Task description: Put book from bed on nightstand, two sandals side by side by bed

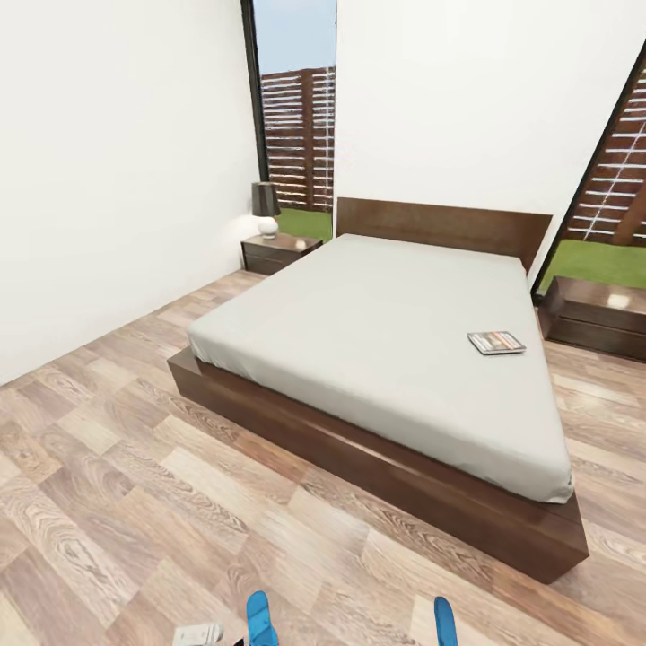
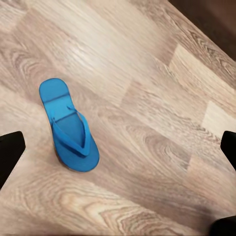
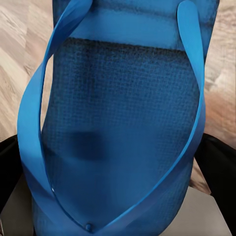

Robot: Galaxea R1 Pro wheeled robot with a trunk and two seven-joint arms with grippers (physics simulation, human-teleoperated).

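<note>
- Two bright blue sandals sit at the near edge of the head view: one at near left [image 1: 261, 619], on the wood-plank floor, and one at near right [image 1: 446, 621], well apart from it, held up in the right claw.
- Left claw [image 2: 118, 147] hangs released above the floor, its dark fingers [image 2: 10, 152] spread wide; the left sandal [image 2: 69, 125] lies flat just beside one finger, strap up, untouched.
- Right claw [image 3: 118, 162] has the other sandal [image 3: 118, 123] between its dark fingers [image 3: 219, 167], gripped.
- Farther off stands the bed [image 1: 377, 350], pale grey mattress on a dark brown frame.
- On its right side lies the book [image 1: 496, 342], thin, flat, with a dark cover.
- Two dark nightstands flank the headboard: far left [image 1: 280, 251], with a lamp [image 1: 266, 208], and far right [image 1: 597, 316].
</note>
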